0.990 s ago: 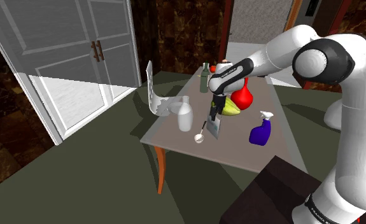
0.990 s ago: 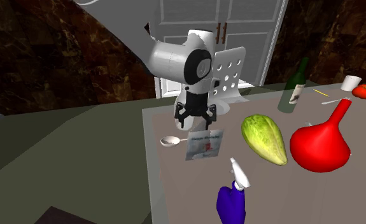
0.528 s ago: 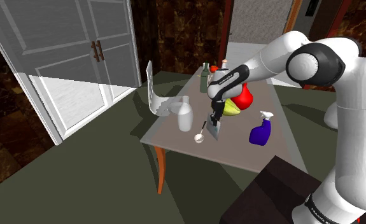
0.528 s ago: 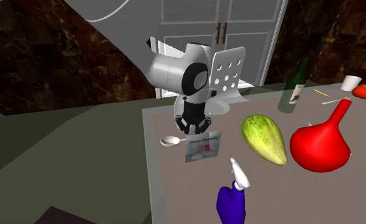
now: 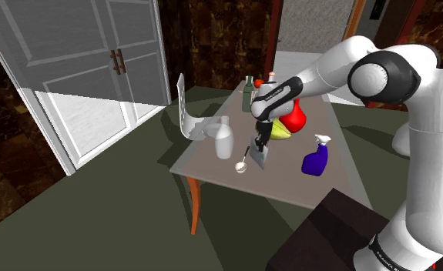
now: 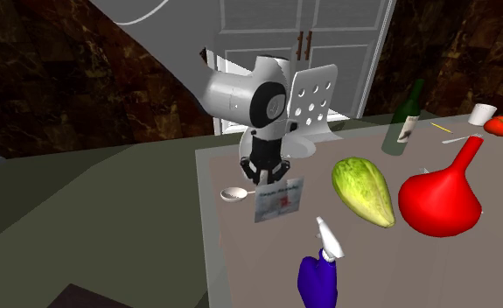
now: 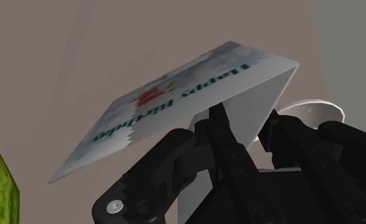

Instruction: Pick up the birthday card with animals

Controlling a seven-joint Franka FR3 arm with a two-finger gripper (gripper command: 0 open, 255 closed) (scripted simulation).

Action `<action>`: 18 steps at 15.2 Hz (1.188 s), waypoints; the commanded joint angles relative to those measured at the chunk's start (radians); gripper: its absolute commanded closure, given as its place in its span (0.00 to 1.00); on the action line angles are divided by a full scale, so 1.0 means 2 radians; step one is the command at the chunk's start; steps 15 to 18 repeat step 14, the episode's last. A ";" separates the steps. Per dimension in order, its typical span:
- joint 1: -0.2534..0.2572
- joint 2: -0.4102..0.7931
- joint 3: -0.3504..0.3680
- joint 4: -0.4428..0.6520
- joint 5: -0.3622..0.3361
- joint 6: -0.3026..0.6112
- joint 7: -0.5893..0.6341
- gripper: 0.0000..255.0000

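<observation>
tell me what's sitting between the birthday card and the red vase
A yellow-green leafy vegetable lies between the birthday card and the red vase. The second exterior view shows this most plainly.

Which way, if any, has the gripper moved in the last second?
Yes: the gripper has dropped toward the card, which has turned slightly but is still on the table.

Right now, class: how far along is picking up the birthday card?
Done: the gripper is down at the top edge of the card. In hand: securing a grip; whether it clamps is unclear. Left: the lift, since the card stands on the table.
</observation>
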 commanded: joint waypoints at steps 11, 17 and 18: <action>0.004 -0.047 -0.006 0.018 -0.013 -0.065 0.008 1.00; 0.004 -0.051 -0.007 0.020 -0.014 -0.071 0.009 1.00; 0.004 -0.051 -0.007 0.020 -0.014 -0.071 0.009 1.00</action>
